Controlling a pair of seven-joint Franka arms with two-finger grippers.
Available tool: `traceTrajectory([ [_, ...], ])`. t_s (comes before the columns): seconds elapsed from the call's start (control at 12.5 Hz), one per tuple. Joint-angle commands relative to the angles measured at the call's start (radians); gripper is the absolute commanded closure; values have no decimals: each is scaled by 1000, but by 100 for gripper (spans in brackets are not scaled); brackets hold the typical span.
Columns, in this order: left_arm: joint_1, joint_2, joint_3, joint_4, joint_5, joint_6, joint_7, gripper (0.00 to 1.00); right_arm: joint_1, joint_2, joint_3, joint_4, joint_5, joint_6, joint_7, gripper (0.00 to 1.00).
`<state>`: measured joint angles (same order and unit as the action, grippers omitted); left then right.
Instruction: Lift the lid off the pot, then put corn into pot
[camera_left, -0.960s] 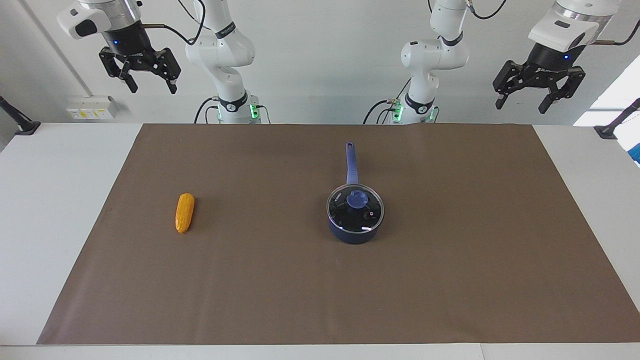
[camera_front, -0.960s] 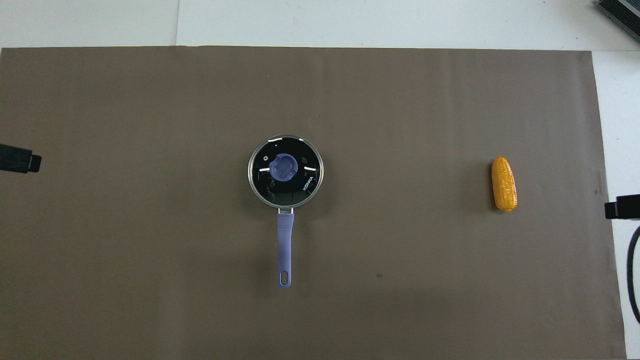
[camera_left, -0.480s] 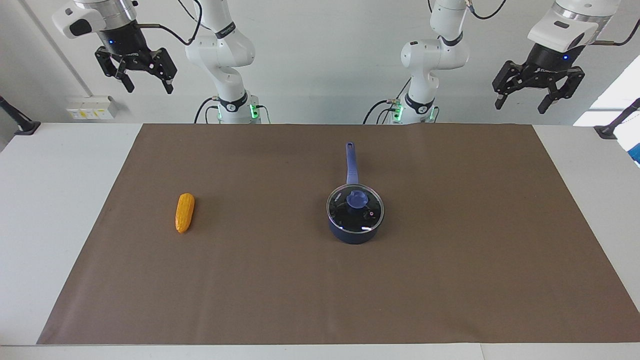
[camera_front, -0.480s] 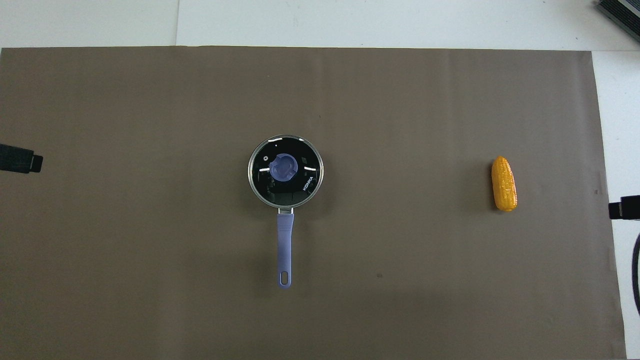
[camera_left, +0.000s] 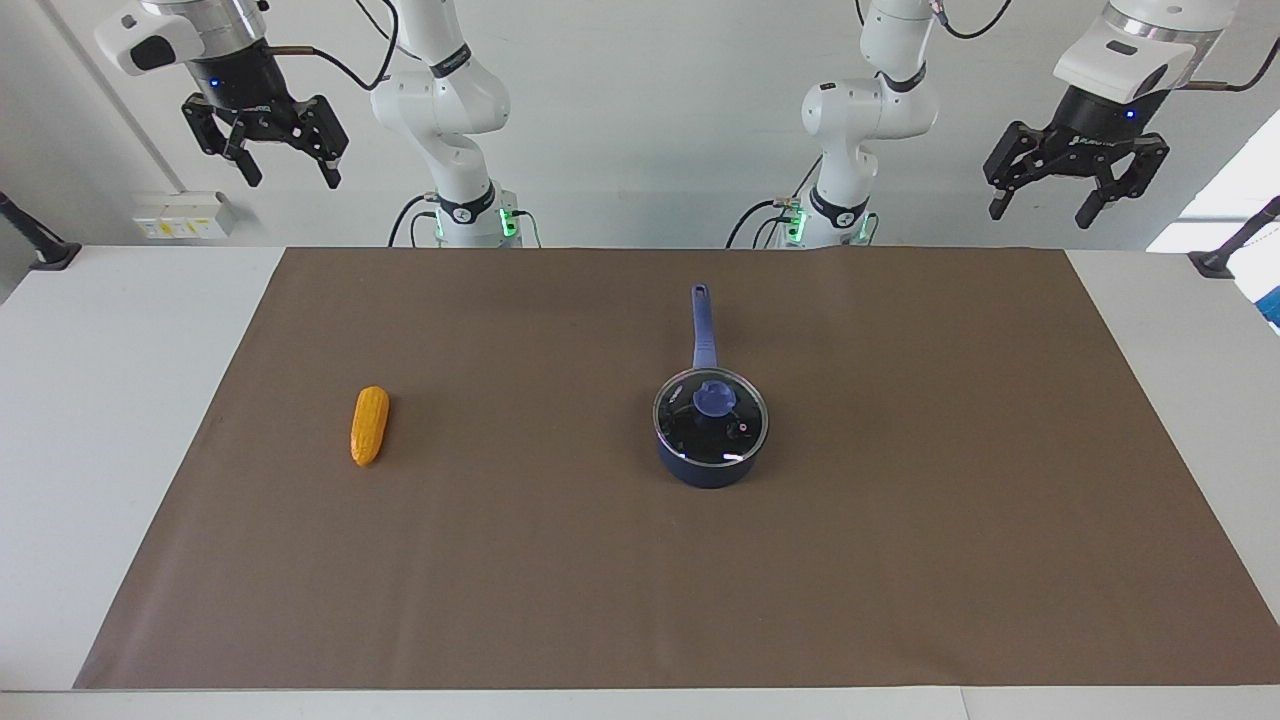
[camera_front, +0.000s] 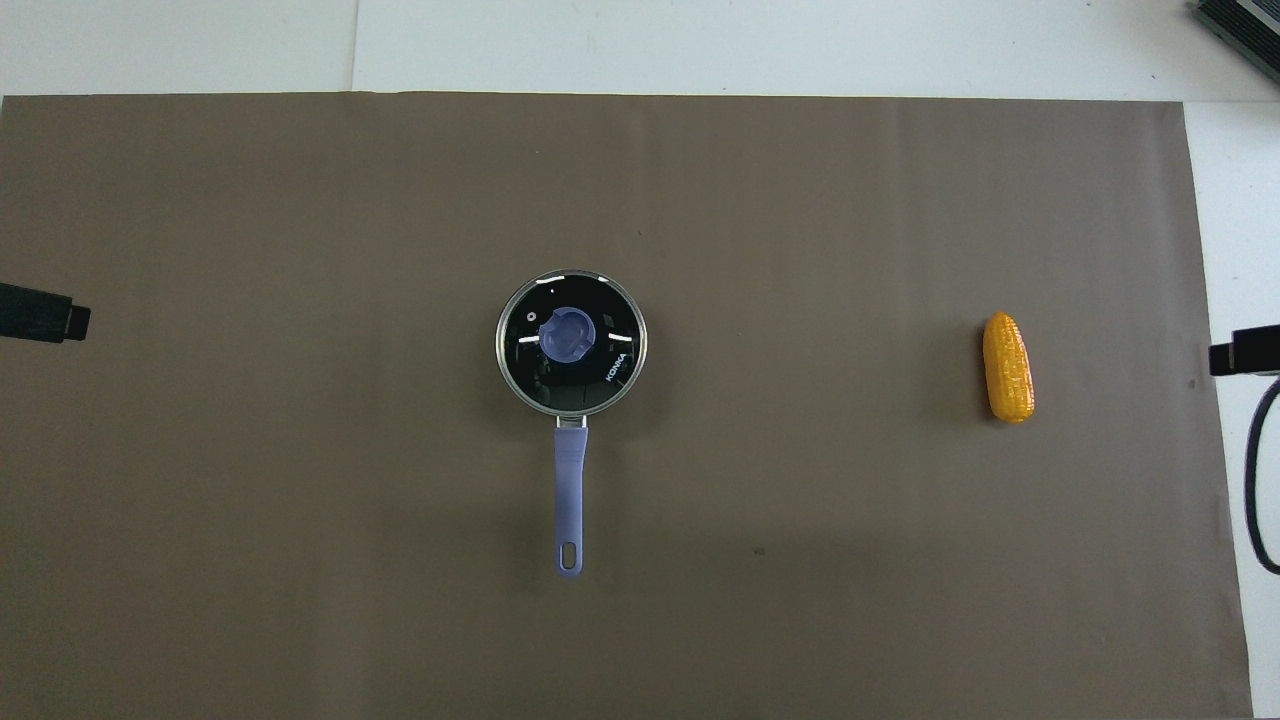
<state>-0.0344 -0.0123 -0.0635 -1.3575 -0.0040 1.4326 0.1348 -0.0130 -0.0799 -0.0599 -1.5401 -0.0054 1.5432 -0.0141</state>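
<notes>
Lid (camera_left: 711, 417) on pot (camera_left: 708, 468) mid-surface, corn (camera_left: 369, 425) nr R-arm edge; right gripper (camera_left: 283, 168) shifted slightly, left gripper (camera_left: 1043, 204) waits, both fingers apart, nothing started.

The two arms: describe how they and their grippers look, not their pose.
Both arms are glossy white with rounded joints, black bands and green lights at the bases. The left gripper and right gripper are black with two-finger jaws, a small blue light, a white-and-silver wrist housing and black cables.
</notes>
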Motion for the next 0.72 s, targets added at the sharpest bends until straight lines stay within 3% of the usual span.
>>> traceTrajectory([
  [0.0,-28,-23,-6,-34,-11,46,3,0,-15,83,0,-17,10,119,-18,0],
  [0.32,-133,-3,-9,-51,-11,78,-4,0,-33,185,2,-133,10,334,-20,0],
  [0.48,-201,-1,-9,-104,-11,136,-68,0,-31,232,2,-182,13,374,-12,0],
  [0.64,-263,3,-10,-161,-11,207,-138,0,-25,235,2,-300,13,470,-14,0],
])
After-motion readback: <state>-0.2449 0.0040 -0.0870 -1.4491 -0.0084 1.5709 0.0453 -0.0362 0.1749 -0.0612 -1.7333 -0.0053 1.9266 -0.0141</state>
